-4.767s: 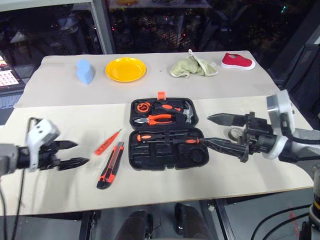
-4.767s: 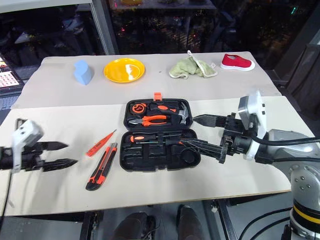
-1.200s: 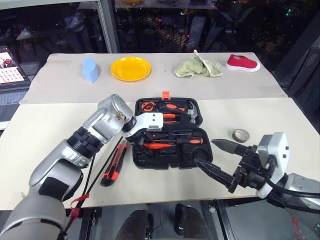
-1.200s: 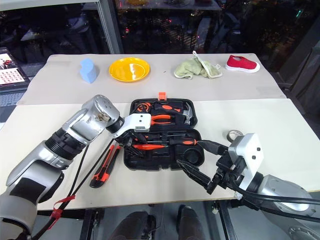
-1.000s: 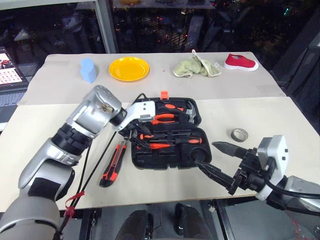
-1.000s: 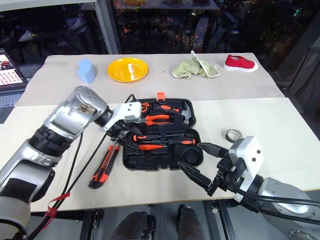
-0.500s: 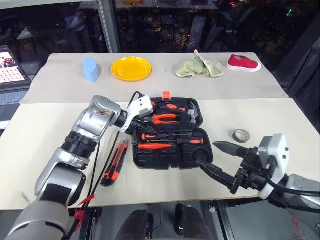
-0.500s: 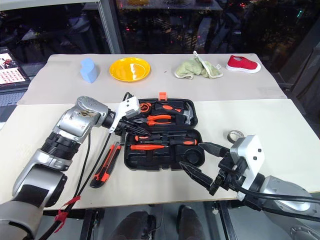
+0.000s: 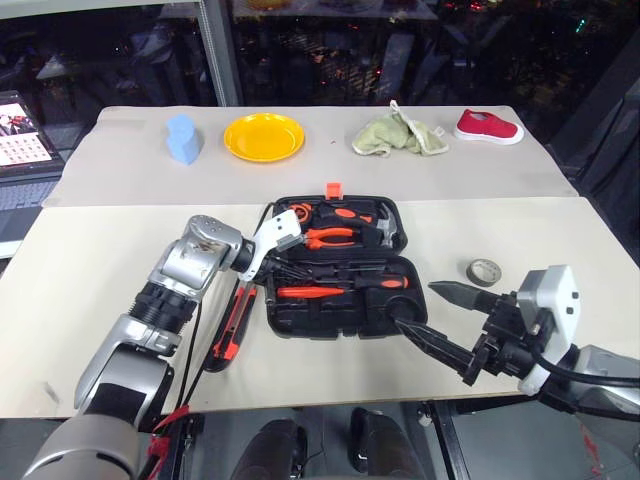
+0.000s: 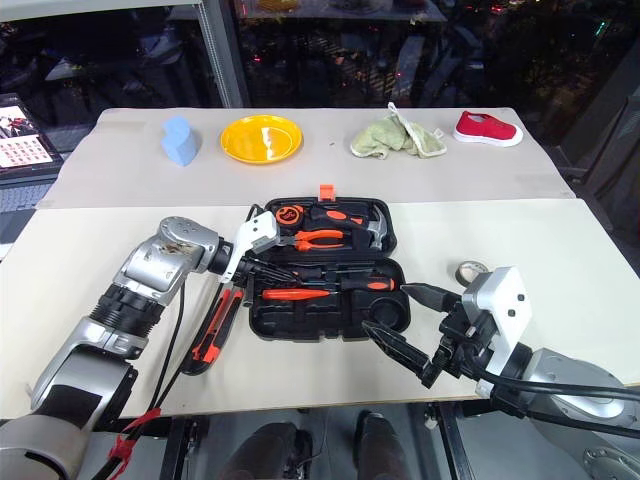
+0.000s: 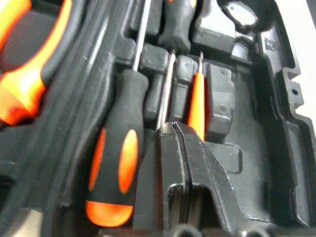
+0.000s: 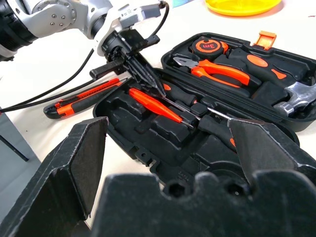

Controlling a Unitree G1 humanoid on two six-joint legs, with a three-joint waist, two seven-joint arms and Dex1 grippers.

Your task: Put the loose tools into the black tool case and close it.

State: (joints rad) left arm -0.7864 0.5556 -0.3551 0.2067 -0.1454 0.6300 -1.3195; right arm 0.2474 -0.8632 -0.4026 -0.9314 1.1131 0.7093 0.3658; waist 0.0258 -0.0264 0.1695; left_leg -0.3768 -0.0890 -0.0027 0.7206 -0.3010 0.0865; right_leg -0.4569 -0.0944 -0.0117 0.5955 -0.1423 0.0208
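Orange along its whole slim body, the tester screwdriver (image 10: 300, 294) lies in the near half of the open black tool case (image 10: 300, 323), its long axis running across the case from side to side, parallel to the two long screwdrivers (image 10: 345, 281) just behind it; whether it sits fully down in a recess I cannot tell. The left gripper (image 10: 268, 268) hangs over the left end of that half with its fingers pressed together on nothing, its tip above the screwdriver shafts; I judge the tester as good as placed.

What counts next is the utility knife (image 10: 213, 327); it lies on the table (image 10: 120, 250) just outside the case's left wall, its long axis running near-to-far with a slight lean, roughly square to the tools in the case; it is right beneath the left forearm, so the left arm is plainly the nearer.

The grey tape roll (image 10: 468, 271) sits on the table to the right of the case, apart from it; the right gripper (image 10: 398, 322), its fingers spread wide and empty, hovers by the case's near right corner, near that roll.
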